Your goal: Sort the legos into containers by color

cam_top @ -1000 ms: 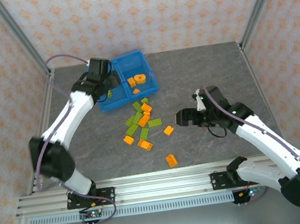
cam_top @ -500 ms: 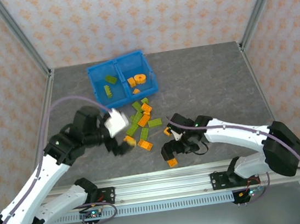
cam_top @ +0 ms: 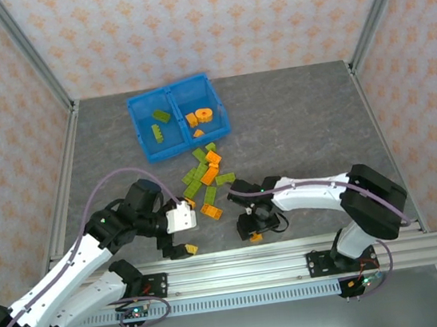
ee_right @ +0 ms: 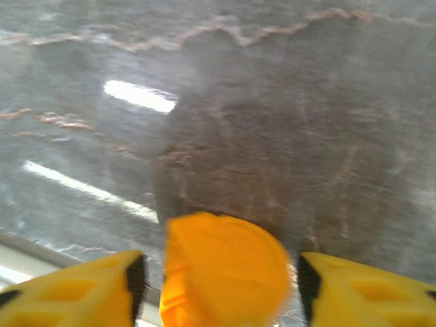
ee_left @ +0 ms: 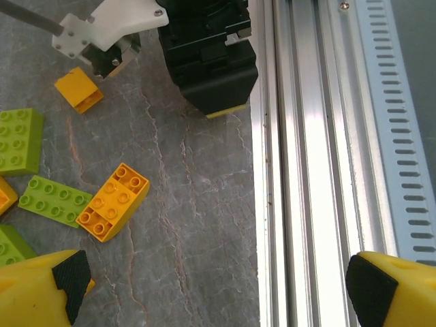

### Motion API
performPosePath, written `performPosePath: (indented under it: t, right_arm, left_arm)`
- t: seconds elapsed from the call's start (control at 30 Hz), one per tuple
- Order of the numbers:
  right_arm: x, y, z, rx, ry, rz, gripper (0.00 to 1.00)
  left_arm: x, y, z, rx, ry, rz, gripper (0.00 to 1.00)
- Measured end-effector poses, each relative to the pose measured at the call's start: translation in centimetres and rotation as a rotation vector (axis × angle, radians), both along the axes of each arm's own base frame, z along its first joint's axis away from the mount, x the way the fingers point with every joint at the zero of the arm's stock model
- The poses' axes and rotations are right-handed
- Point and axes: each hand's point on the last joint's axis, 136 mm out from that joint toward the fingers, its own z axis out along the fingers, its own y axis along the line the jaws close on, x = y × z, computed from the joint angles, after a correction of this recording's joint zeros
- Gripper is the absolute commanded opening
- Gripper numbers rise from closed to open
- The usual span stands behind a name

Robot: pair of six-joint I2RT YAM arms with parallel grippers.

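One orange lego (ee_right: 225, 272) straddled by right claw (ee_right: 219, 283)

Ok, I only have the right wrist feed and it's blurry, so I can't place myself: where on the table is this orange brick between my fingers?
Observer: From the top, the right gripper and that orange brick are at the near edge of the table, right by the aluminium rail.
Operator: Which compartment takes orange?
Observer: In the blue bin, the right compartment holds the orange pieces; the green ones lie in the left.
Operator: Is the left arm in my way?
Observer: The left gripper is open and empty, apart from yours, further left along the same edge.
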Motion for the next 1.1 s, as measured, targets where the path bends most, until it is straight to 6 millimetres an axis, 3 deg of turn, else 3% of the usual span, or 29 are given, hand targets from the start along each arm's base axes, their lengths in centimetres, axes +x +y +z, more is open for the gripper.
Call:
performPosePath:
  t: [0.17, 0.3, 0.43, 0.57, 0.67, 0.77, 0.9, 1.1]
  right_arm:
    - [0.2, -0.6, -0.1, -0.046, -0.025, 0.001, 0.36]
    - [0.9, -0.1, 0.3, -0.029, -0.067, 0.002, 0.34]
    - [3.7, 1.7, 3.5, 0.081, -0.166, -0.036, 0.34]
    - [10.6, 3.1, 9.7, 0.235, -0.345, -0.143, 0.34]
    - [17.4, 3.8, 15.4, 0.321, -0.519, -0.215, 0.35]
    - [23.3, 5.2, 19.3, 0.375, -0.651, -0.236, 0.34]
    - [29.9, 7.4, 19.8, 0.367, -0.719, -0.239, 0.34]
    - [36.6, 10.4, 15.9, 0.287, -0.752, -0.22, 0.33]
  left_arm:
    - [0.8, -0.4, 0.7, -0.035, -0.063, 0.011, 1.0]
    - [1.6, -0.3, 1.2, -0.061, -0.135, 0.039, 1.0]
    - [2.3, 0.0, 1.8, -0.091, -0.212, 0.079, 1.0]
    - [3.5, 0.6, 2.7, -0.116, -0.304, 0.144, 1.0]
    - [4.5, 1.1, 3.6, -0.143, -0.372, 0.214, 1.0]
    - [5.6, 1.8, 4.4, -0.169, -0.423, 0.289, 1.0]
    - [7.4, 3.0, 5.8, -0.194, -0.465, 0.407, 1.0]
    - [9.0, 4.3, 5.7, -0.173, -0.465, 0.511, 1.0]
